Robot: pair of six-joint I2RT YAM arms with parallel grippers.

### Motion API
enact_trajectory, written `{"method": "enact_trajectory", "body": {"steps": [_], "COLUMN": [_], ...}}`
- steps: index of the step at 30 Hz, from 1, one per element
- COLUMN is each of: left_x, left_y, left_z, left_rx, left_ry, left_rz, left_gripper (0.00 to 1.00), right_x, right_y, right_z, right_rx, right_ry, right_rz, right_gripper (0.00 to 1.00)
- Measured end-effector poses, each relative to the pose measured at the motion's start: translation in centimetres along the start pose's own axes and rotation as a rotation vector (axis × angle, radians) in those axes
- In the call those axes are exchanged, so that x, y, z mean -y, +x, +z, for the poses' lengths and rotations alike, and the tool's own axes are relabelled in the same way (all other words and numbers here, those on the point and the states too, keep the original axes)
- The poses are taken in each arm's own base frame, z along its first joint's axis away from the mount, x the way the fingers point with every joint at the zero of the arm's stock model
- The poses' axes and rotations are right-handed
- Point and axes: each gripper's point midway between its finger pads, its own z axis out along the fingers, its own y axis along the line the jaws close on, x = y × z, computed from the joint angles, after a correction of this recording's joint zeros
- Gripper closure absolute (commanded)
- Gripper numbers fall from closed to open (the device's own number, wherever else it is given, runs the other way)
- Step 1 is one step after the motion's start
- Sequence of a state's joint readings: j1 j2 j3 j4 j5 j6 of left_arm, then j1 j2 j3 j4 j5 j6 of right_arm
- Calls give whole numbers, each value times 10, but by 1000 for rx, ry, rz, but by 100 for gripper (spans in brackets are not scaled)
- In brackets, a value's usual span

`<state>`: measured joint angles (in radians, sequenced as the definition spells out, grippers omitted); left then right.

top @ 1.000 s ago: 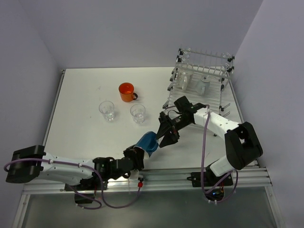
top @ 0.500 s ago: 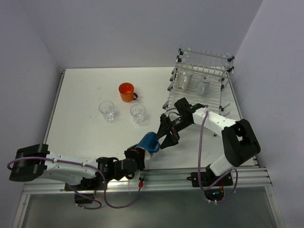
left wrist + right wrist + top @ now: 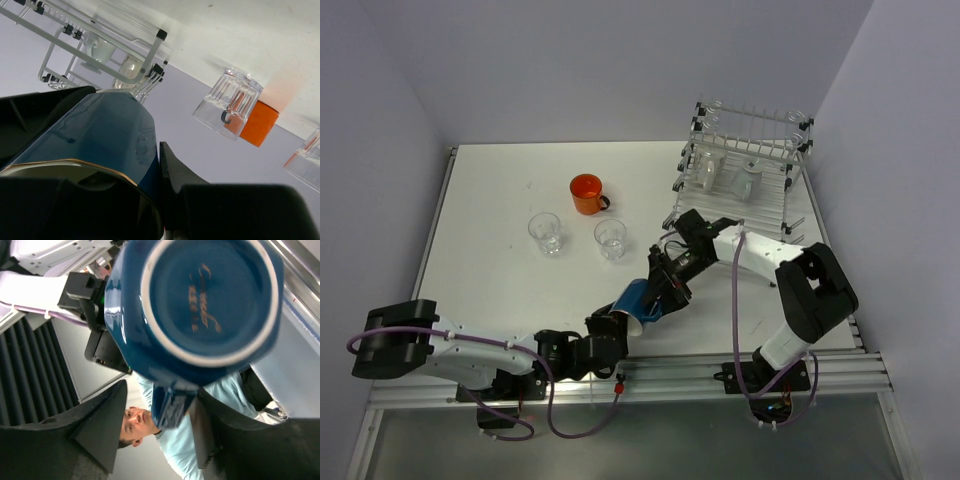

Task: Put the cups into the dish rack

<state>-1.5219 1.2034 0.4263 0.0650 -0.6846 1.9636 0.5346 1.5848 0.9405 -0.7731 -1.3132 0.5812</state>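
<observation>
**Arms.** The left arm (image 3: 470, 351) lies low along the near edge of the table (image 3: 490, 290), stretched rightward with its wrist angled toward mid-table. The left end effector (image 3: 623, 320) is clamped on the rim end of the blue mug (image 3: 638, 298). It holds the mug tilted over the near middle of the table, base pointing up and to the right. The right arm (image 3: 765, 258) folds at a raised elbow and reaches leftward, so the right end effector (image 3: 663, 291) meets the mug's base end. In the right wrist view its fingers (image 3: 102, 425) stand apart on either side of the handle (image 3: 170, 407), with a gap showing on one side. It is open and not gripping.

**Materials.** The mug has a glossy dark-blue glaze, faceted walls, a pale foot ring, gold lettering under the base and a gold line at the rim. The left tumbler (image 3: 545, 233) and right tumbler (image 3: 610, 238) are clear, thick-based glass and stand apart at mid-table. The orange mug (image 3: 586, 193) stands behind and between them, mouth up, its handle to the right.

**Containers.** The rack (image 3: 790, 135), of thin silver-white rods with upright prongs and black corner fittings, sits at the far right. It holds two pale vessels (image 3: 705, 172) whose kind cannot be told.
</observation>
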Motion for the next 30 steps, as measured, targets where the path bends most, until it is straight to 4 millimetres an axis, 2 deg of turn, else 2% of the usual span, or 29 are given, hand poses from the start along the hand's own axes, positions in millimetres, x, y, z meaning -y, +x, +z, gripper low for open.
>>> {"method": "enact_trajectory", "body": {"steps": [4,9,16,18,19,21,24,25,28,30], "left_x": [0,4,5,4,4,5,5,4,-6,-10], "left_y": [1,1,1,1,1,2,3,3,8,10], "left_z": [1,3,2,3,3,3,3,2,2,2], "left_rx": [-2,-12,-24,-26,-29,-34,-42,-44,-58,-66], "left_ry": [13,46,55,58,59,62,64,63,26,10], "left_rz": [-8,-18,-22,-19,-19,-16,-13,-13,-42,-55], "left_gripper": [100,100,100,99,97,93,68,54,44,42], "right_x": [0,6,8,8,8,8,8,8,4,-2], "right_y": [-4,-7,-3,-2,-2,-2,-2,-2,-3,-4], "right_z": [4,5,5,5,5,5,5,5,6,4], "right_rx": [-6,0,-8,-10,-10,-10,-10,-9,-11,-8], "right_ry": [16,41,49,51,52,52,51,52,50,40], "right_rz": [3,12,34,39,39,40,39,36,-10,-38], "right_gripper": [48,65,77,93,100,100,100,100,100,100]}}
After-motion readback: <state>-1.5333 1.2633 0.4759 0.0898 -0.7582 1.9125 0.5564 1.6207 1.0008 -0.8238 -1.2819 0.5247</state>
